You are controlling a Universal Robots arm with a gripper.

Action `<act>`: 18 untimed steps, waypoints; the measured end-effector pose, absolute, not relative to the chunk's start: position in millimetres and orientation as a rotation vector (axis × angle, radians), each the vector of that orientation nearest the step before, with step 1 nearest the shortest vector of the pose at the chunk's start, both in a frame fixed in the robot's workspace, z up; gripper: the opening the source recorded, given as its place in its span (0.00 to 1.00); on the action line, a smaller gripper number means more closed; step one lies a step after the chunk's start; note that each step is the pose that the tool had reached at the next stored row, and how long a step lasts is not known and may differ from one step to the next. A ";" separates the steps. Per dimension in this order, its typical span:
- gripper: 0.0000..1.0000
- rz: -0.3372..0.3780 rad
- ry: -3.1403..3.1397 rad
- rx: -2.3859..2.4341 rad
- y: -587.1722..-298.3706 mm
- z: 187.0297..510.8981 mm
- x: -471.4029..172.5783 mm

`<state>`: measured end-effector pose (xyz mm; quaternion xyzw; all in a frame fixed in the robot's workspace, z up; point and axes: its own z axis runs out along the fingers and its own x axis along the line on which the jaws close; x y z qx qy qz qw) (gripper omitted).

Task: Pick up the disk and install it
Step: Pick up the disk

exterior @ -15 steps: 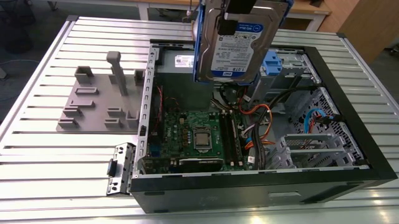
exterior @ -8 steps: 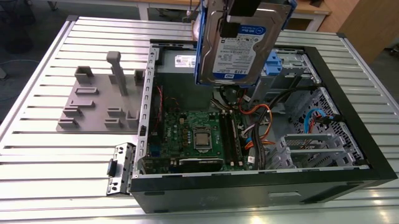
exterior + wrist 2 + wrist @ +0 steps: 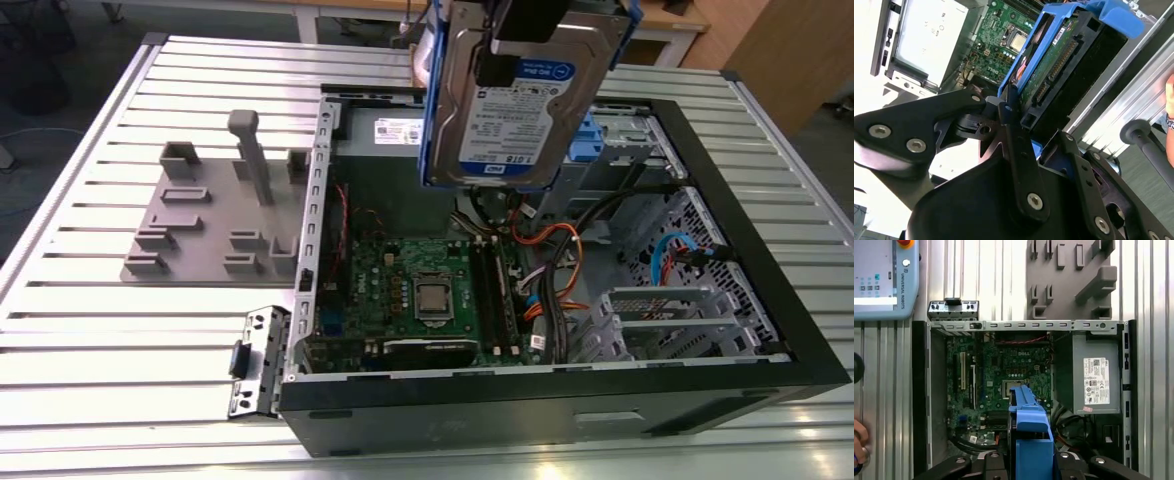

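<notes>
The disk (image 3: 514, 100), a silver drive with a white-and-blue label and a blue plastic frame, hangs upright above the open computer case (image 3: 534, 405). My gripper (image 3: 534, 30) is shut on its upper end. In the second wrist view the disk (image 3: 1064, 55) shows its green circuit side and connector edge, with a black finger (image 3: 1010, 130) pressed against the blue frame. In the first wrist view the disk's blue frame (image 3: 1029, 430) points down over the motherboard (image 3: 999, 375), held in the gripper (image 3: 1029, 462).
Inside the case are a grey power supply (image 3: 1094, 375) with a white sticker, cables (image 3: 554, 270) and a drive bay (image 3: 614, 140) with blue clips. A grey fixture plate (image 3: 200, 230) lies on the slatted table. A teach pendant (image 3: 879, 280) and a person's hand (image 3: 859, 445) are nearby.
</notes>
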<state>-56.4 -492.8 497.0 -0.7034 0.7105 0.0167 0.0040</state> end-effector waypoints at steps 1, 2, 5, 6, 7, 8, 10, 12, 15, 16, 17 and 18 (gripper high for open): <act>0.36 0.052 2.227 -2.204 -493.5 497.0 -56.1; 0.36 0.052 2.227 -2.204 -494.2 497.0 -55.8; 0.36 0.052 2.227 -2.204 -496.3 497.0 -54.9; 0.36 0.052 2.227 -2.204 -497.1 497.0 -54.7; 0.36 0.052 2.227 -2.204 -497.9 497.0 -54.4; 0.36 0.052 2.227 -2.204 -498.7 497.0 -54.2; 0.36 0.052 2.227 -2.204 -500.2 497.0 -53.7; 0.36 0.052 2.227 -2.204 -501.8 496.9 -53.2; 0.36 0.052 2.227 -2.204 -503.9 496.9 -52.5; 0.36 0.052 2.227 -2.204 -504.7 496.9 -52.2; 0.36 0.052 2.227 -2.204 -505.4 496.9 -52.0; 0.36 0.052 2.227 -2.204 -506.1 496.9 -51.7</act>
